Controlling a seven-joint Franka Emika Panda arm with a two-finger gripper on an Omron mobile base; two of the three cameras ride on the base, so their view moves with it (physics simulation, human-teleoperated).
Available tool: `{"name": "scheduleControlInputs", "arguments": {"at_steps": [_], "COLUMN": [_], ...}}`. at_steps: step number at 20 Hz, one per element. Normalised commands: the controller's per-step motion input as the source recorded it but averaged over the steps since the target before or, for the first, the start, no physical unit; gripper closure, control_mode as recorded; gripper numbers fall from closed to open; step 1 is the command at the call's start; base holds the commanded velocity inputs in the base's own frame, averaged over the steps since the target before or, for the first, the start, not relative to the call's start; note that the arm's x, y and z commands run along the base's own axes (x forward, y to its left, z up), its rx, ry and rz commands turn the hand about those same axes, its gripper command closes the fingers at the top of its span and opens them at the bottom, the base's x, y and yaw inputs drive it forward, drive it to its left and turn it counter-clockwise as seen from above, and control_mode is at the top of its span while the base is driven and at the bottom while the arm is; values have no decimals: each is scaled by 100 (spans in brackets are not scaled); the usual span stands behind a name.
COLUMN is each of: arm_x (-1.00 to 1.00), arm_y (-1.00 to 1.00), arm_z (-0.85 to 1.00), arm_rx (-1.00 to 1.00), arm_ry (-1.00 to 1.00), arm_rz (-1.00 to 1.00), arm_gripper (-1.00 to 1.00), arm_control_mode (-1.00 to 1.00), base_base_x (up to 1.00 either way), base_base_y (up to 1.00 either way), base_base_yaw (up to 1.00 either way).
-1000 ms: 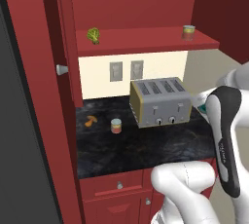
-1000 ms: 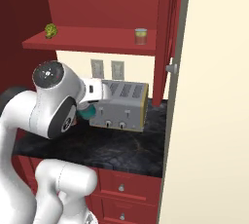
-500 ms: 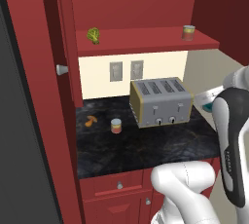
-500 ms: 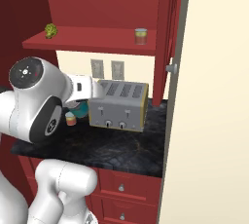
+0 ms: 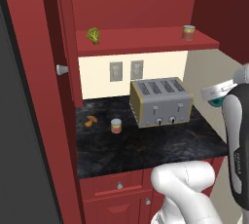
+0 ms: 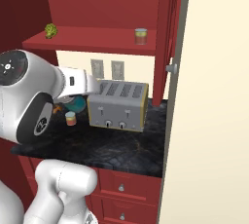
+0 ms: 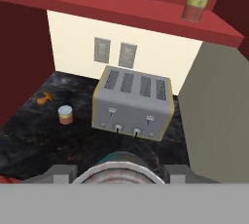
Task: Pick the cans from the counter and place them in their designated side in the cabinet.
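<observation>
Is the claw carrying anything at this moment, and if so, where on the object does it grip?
Yes. The claw holds the teal-labelled can, one finger on each side of its round body just below the silvery top, raised above the counter in front of the toaster.

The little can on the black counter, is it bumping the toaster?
Apart. In the hand view the can stands left of the toaster, with bare black counter showing between them. The left base view shows the same gap.
</observation>
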Motion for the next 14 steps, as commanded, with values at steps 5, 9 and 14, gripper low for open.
{"name": "scheduleControlInputs", "arguments": {"at_steps": [5,9,14], "arm_x": [-5,0,11], "arm_y": [3,8,10], "arm_z": [32,24,18], "arm_rx": [0,0,0], "arm_ry": [-2,-2,0], "arm_rz": [0,0,0], "arm_gripper": [100,100,100], "arm_control_mode": [-100,-100,-100], "base_base_x": [0,0,0], "base_base_y": [0,0,0], "base_base_yaw": [0,0,0]}}
